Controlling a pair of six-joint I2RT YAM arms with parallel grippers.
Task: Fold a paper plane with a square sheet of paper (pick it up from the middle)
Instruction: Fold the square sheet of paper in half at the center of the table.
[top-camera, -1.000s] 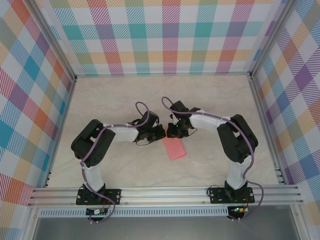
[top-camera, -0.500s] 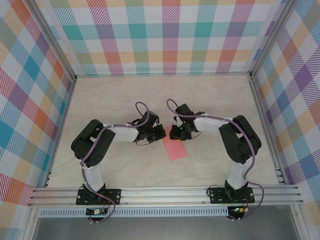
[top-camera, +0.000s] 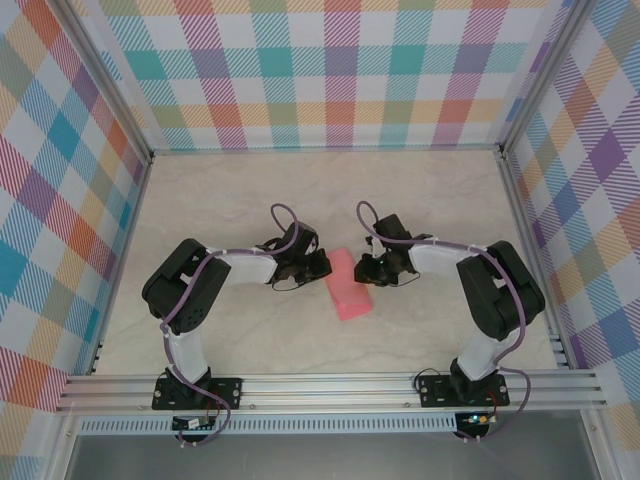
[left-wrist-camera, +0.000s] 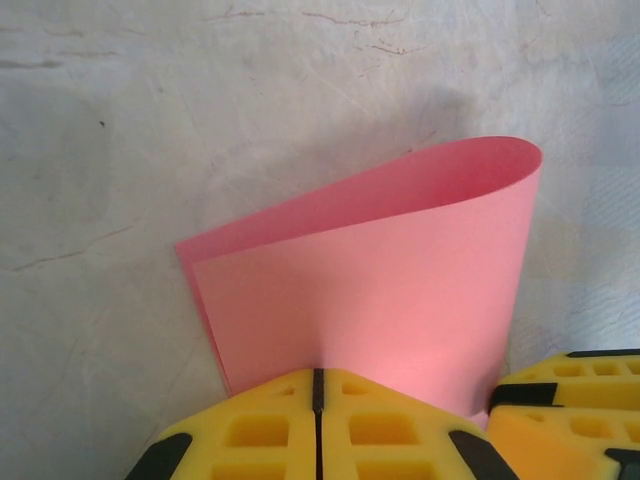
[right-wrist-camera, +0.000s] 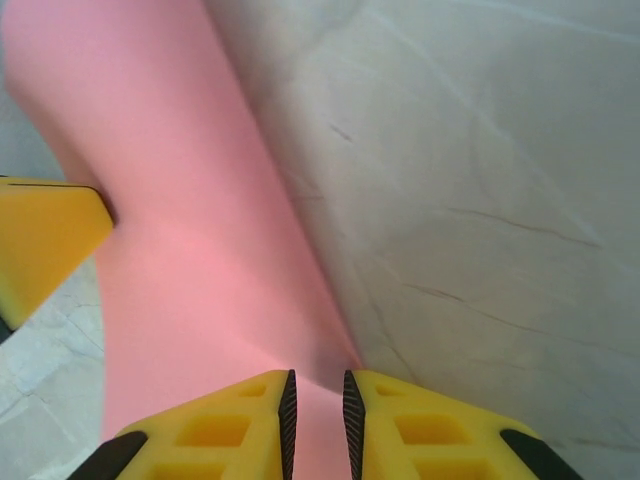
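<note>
The square sheet of paper (top-camera: 348, 288), salmon pink, lies doubled over on the table between my two grippers. In the left wrist view the sheet (left-wrist-camera: 380, 290) has a rounded loop on its right side and two offset edges on its left. My left gripper (left-wrist-camera: 318, 372) is shut on its near edge, and the paper dimples at the tips. In the top view that left gripper (top-camera: 322, 268) sits at the sheet's left side and the right gripper (top-camera: 365, 272) at its right. My right gripper (right-wrist-camera: 316, 375) has its jaws narrowly apart, with the sheet (right-wrist-camera: 170, 230) running between them.
The marble-patterned table (top-camera: 230, 200) is walled by checked panels on three sides. An aluminium rail (top-camera: 320, 385) carrying both arm bases runs along the near edge. A yellow finger of the left gripper (right-wrist-camera: 45, 240) touches the sheet's far side in the right wrist view.
My right gripper has moved to the right, off the top of the sheet, so more pink shows. The left gripper has stayed put.
</note>
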